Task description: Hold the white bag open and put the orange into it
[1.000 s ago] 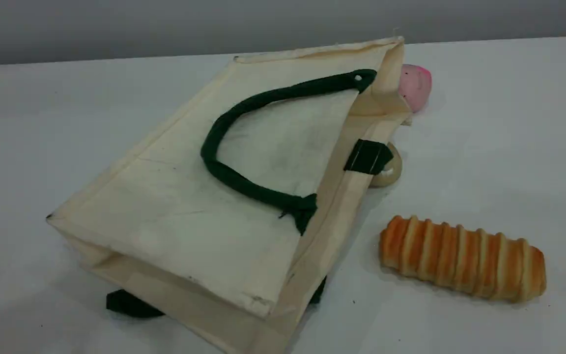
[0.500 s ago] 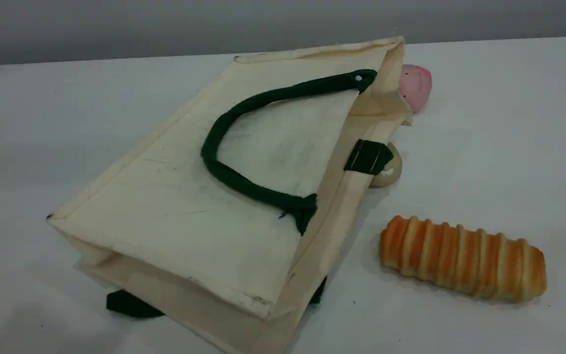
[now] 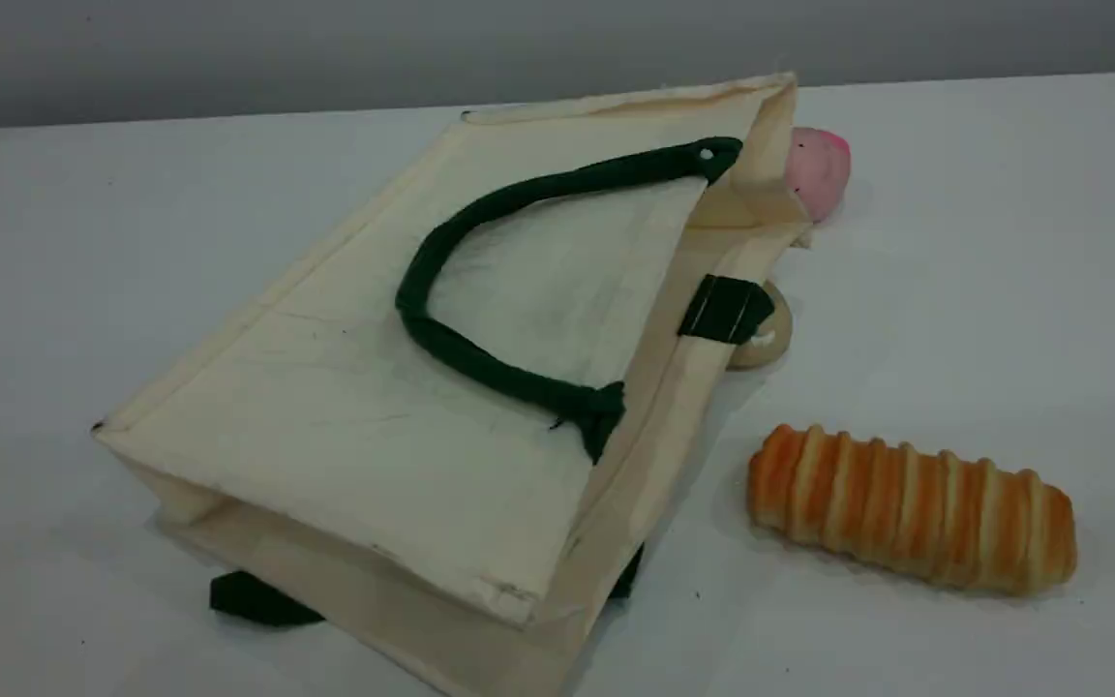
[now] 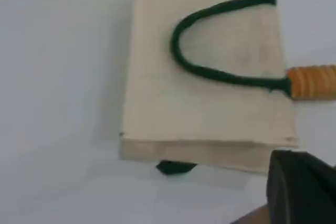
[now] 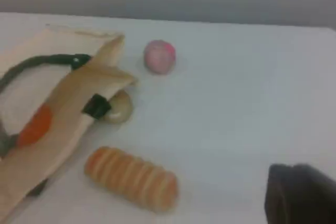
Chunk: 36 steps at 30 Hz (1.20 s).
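white bag [image 3: 345,426] flat on table [image 3: 954,290], orange [image 5: 34,125] inside; both arms' fingers [image 4: 299,190] pressed together, empty

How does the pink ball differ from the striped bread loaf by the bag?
The pink ball is round and small; the bread loaf is long, ridged and larger. The ball sits far, partly behind the bag; the loaf lies nearer, apart from it. Both rest on the table.
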Each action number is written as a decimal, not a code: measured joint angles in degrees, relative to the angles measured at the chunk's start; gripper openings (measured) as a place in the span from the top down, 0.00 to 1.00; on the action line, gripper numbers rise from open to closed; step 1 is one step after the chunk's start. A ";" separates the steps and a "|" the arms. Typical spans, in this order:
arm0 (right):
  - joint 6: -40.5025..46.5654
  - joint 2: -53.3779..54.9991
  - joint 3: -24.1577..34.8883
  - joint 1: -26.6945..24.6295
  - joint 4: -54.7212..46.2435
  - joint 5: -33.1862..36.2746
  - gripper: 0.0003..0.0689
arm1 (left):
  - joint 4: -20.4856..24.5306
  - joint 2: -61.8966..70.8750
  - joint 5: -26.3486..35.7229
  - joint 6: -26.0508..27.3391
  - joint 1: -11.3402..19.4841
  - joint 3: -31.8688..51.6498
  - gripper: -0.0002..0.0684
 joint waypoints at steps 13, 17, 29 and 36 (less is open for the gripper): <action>0.00 0.00 2.55 0.00 -0.28 0.80 0.98 | 2.97 -5.27 -2.45 -0.30 0.00 4.49 1.00; 0.05 0.00 2.55 0.00 -0.16 0.80 0.97 | 2.68 -7.43 -3.80 -0.30 0.00 10.37 0.99; 0.05 0.00 2.55 0.00 -0.14 0.75 0.95 | 2.67 -14.39 -3.76 -0.05 0.00 13.40 0.99; 0.05 0.00 2.55 -2.29 -0.14 0.75 0.94 | 2.67 -14.34 -3.75 -0.05 0.00 13.38 0.98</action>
